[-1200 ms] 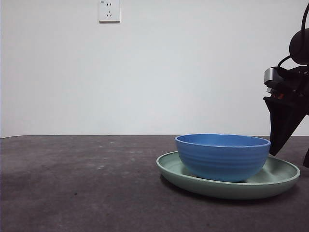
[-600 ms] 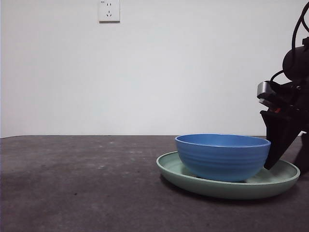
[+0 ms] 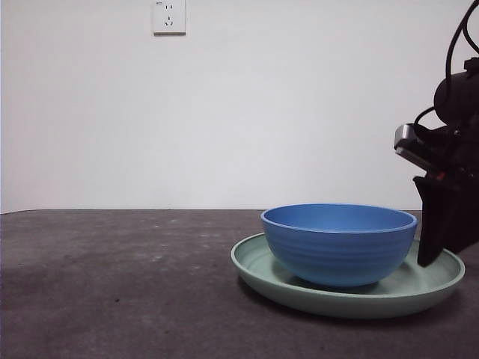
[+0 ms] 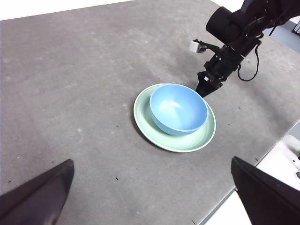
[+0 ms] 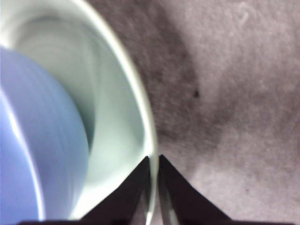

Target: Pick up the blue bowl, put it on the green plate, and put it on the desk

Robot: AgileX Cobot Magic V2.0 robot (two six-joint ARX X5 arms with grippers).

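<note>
The blue bowl point(image 3: 338, 243) point(image 4: 178, 108) sits inside the green plate point(image 3: 262, 275) point(image 4: 142, 115), which lies on the desk point(image 3: 112, 284) right of centre. My right gripper point(image 3: 428, 258) point(image 4: 205, 91) is down at the plate's right side. In the right wrist view its jaws are closed to a narrow gap with the plate's rim point(image 5: 138, 108) between them, so the right gripper point(image 5: 153, 161) is shut on the rim, with the bowl's wall point(image 5: 33, 140) beside it. High above the desk, my left gripper point(image 4: 151, 161) is open and holds nothing.
A white wall socket point(image 3: 169, 16) is on the back wall. The desk's near edge point(image 4: 234, 194) runs close to the plate in the left wrist view. Bare desk surface stretches to the left of the plate.
The right gripper came down and closed on the plate's right rim. Plate and bowl together have slid a little to the left.
</note>
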